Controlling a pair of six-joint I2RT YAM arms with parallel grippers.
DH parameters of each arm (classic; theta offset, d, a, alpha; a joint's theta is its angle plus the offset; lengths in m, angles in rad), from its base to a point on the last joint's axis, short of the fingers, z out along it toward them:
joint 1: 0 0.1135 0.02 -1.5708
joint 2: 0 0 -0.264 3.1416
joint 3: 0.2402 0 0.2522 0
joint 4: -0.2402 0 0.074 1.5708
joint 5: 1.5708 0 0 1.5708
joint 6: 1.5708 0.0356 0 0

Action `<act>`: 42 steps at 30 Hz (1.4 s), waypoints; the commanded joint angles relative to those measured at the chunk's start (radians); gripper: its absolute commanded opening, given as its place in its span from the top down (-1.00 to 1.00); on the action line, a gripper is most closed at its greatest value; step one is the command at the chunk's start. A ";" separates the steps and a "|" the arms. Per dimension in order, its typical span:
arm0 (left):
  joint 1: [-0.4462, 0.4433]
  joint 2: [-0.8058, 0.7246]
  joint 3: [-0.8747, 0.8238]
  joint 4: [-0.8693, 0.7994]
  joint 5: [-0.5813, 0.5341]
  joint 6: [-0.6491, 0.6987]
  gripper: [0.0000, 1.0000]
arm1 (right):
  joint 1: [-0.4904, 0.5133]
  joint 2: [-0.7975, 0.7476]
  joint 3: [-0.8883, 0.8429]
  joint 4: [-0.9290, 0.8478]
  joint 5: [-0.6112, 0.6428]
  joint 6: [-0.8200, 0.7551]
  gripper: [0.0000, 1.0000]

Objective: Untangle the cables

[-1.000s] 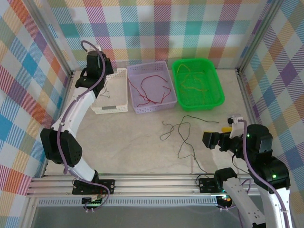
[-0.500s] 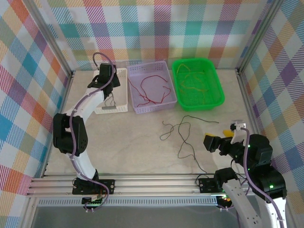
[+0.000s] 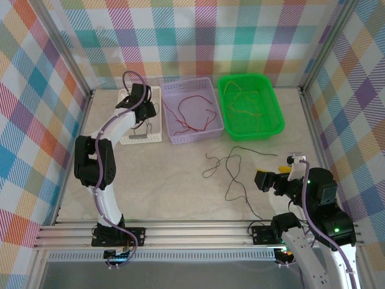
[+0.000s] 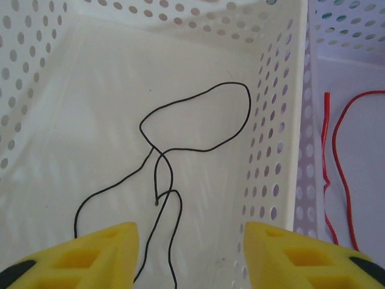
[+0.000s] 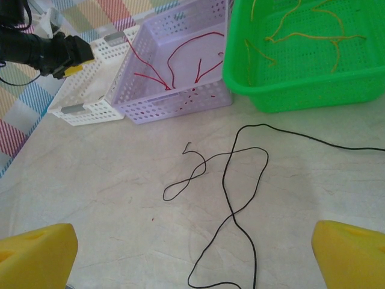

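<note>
A black cable (image 4: 198,129) lies loose in loops on the floor of the white basket (image 4: 274,90). My left gripper (image 4: 189,241) hangs just above it, open, the cable's tail running between the yellow fingers without being pinched. From above, the left gripper (image 3: 146,113) is over the white basket (image 3: 139,138). Another black cable (image 3: 231,171) sprawls in crossed loops on the table; my right gripper (image 3: 264,179) hovers open beside it. In the right wrist view, this cable (image 5: 240,198) lies ahead of the right gripper (image 5: 192,265). Red cables (image 3: 189,114) lie in the purple basket, yellow-orange cables (image 3: 243,105) in the green one.
Three baskets stand in a row at the back: white, purple (image 3: 215,129) and green (image 3: 278,126). Plaid walls close in the back and sides. An aluminium rail (image 3: 192,232) runs along the near edge by the arm bases.
My left arm came down over the white basket. Its jaws opened, and the black cable now lies in that basket. The right arm shifted only slightly.
</note>
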 commanded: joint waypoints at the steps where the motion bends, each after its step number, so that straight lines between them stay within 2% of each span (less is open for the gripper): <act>1: 0.023 -0.015 0.067 -0.064 0.035 -0.026 -0.10 | 0.007 0.002 -0.011 0.029 -0.011 0.011 -0.99; 7: 0.024 -0.093 0.119 -0.113 0.102 -0.060 -0.37 | 0.007 0.004 -0.021 0.032 0.007 0.015 -0.99; 9: 0.024 -0.136 0.128 -0.125 0.148 -0.076 -0.70 | 0.007 0.019 -0.019 0.030 0.005 0.016 -0.99; 12: 0.024 -0.211 0.120 -0.148 0.187 -0.102 -0.81 | 0.007 0.066 -0.008 0.022 -0.031 0.009 -0.99; 13: 0.024 -0.237 0.113 -0.160 0.188 -0.112 -0.95 | 0.007 0.086 -0.001 0.013 -0.042 0.009 -0.99; 14: 0.024 -0.268 0.106 -0.174 0.188 -0.121 -1.00 | 0.007 0.117 0.009 -0.002 -0.051 0.009 -0.99; 21: 0.020 -0.489 0.018 -0.250 0.229 -0.163 -1.00 | 0.019 0.365 0.057 -0.075 -0.095 0.008 -0.99; 24: 0.013 -0.580 -0.041 -0.286 0.248 -0.147 -1.00 | 0.049 0.466 0.076 -0.075 -0.070 0.032 -1.00; 31: -0.010 -0.774 -0.251 -0.312 0.225 -0.099 -1.00 | 0.182 0.621 0.044 0.146 0.017 0.157 -0.93; 42: -0.041 -0.934 -0.491 -0.193 0.121 -0.075 -1.00 | 0.199 0.946 0.044 0.402 0.151 0.192 -0.74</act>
